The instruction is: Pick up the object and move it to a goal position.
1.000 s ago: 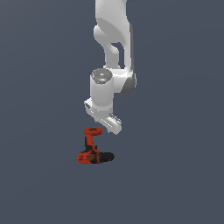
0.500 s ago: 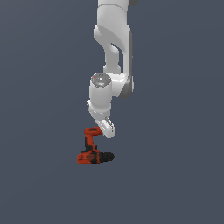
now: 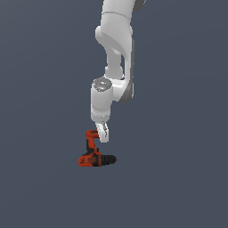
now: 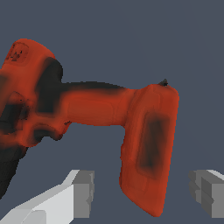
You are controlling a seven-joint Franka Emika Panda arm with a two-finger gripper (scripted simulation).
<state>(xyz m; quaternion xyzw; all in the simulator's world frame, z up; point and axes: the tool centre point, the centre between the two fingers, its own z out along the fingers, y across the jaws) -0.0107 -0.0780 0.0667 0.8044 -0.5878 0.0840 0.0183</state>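
Observation:
The object is a small red-orange power drill (image 3: 92, 154) lying on the grey floor, its black chuck pointing to the exterior view's right and its handle reaching away toward the arm. My gripper (image 3: 103, 135) hovers just above the handle's far end. The wrist view shows the drill (image 4: 87, 109) close up: its flat battery base fills the gap between my two grey fingertips (image 4: 83, 192), which stand wide apart and touch nothing. My gripper (image 4: 144, 194) is open.
The white arm (image 3: 116, 53) comes down from the top of the exterior view. Plain dark grey floor (image 3: 178, 178) surrounds the drill on all sides.
The arm has lowered and swung toward the drill, and the wrist has turned. The gripper now sits right over the handle's end. The drill has not moved.

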